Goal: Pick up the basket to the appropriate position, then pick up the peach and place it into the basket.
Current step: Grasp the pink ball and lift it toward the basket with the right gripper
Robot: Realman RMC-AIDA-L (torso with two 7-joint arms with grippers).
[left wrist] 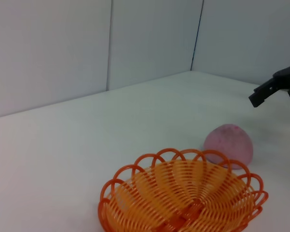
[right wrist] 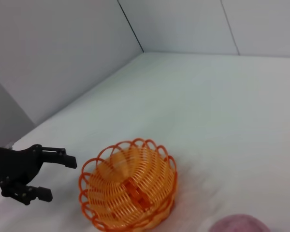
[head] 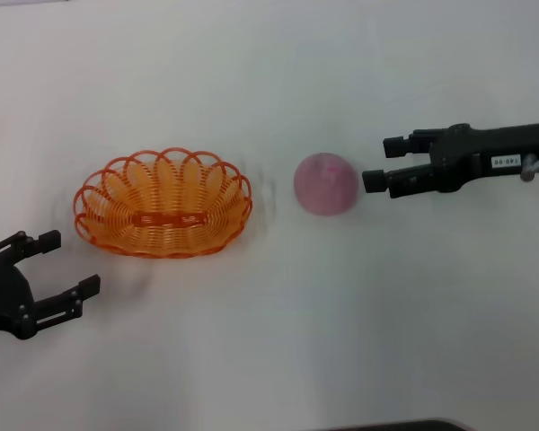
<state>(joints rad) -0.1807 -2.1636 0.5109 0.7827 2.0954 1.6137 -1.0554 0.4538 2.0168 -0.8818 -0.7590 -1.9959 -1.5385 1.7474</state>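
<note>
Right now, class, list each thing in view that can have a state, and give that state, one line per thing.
basket: upright on the table, empty, not held.
peach: on the table beside the basket, outside it, not held.
left claw: open, near the basket, touching nothing.
right claw: open, close beside the peach, holding nothing.

Orange basket (head: 163, 215) upright, empty; pink peach (head: 326, 184) beside, seemingly apart.
</note>
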